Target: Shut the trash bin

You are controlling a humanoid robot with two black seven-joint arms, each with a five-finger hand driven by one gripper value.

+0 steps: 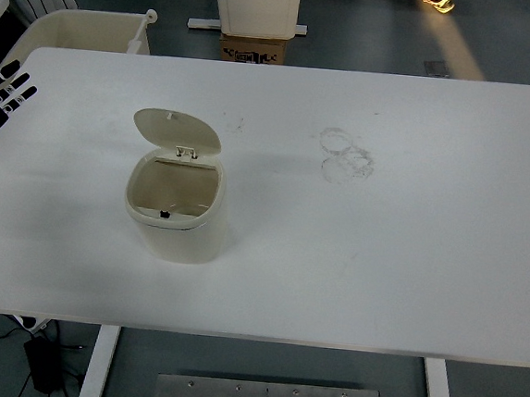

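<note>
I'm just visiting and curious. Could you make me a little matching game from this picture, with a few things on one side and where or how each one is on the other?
Things:
1. trash bin
2. lid
3. left hand
4. ring-shaped smudges

States or places:
A. at the table's left edge, fingers spread, holding nothing
B. flipped up and back on its hinge
C. on the bare white table, right of centre
D. standing upright, open, looks empty inside

Pairs: 1-D, 2-B, 3-A, 4-C

Table (pixel 408 267): white, spanning most of view.
Smudge marks (pixel 347 155): faint rings on tabletop, toward 1 o'clock from centre.
Cream tub (pixel 76 29): beyond table, 10 o'clock.
Cardboard box (pixel 256 49): floor, 12 o'clock.
</note>
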